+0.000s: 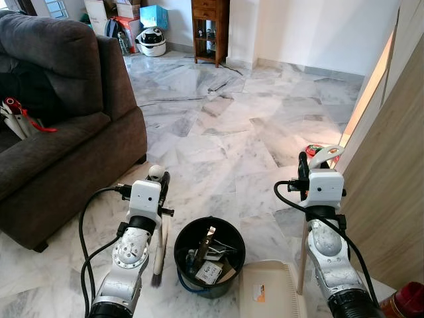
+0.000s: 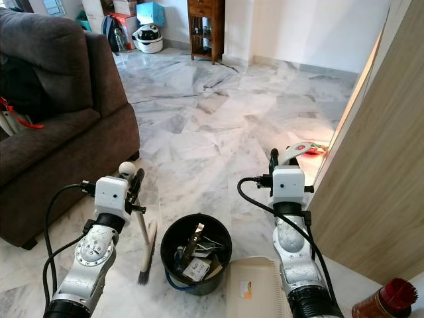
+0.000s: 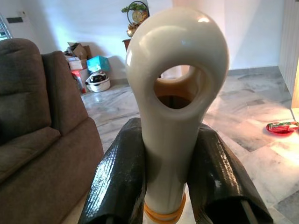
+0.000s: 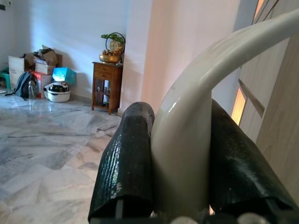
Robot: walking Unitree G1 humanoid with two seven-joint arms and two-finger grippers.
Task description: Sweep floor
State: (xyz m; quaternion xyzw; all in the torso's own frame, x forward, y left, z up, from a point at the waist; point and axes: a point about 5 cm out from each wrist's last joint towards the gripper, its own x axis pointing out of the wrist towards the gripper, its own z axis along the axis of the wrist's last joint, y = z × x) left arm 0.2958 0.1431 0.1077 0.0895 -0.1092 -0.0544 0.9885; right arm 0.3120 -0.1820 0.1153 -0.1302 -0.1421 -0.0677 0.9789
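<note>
Marble floor [image 1: 218,126] stretches ahead of me, grey-veined and glossy. My left gripper [image 3: 170,182] is pinched on the cream brush handle [image 3: 173,116] just below its looped end — the brush [image 2: 146,248] hangs with its bristles on the tiles, just beside a black bucket [image 1: 209,257] of scraps. My right gripper [image 4: 180,172] is clamped on the curved cream handle [image 4: 205,93] of the dustpan [image 2: 255,286], whose pan sits on the floor beside the bucket. A dark sofa [image 1: 59,132] stands to my left — a wooden panel [image 1: 391,185] to my right.
</note>
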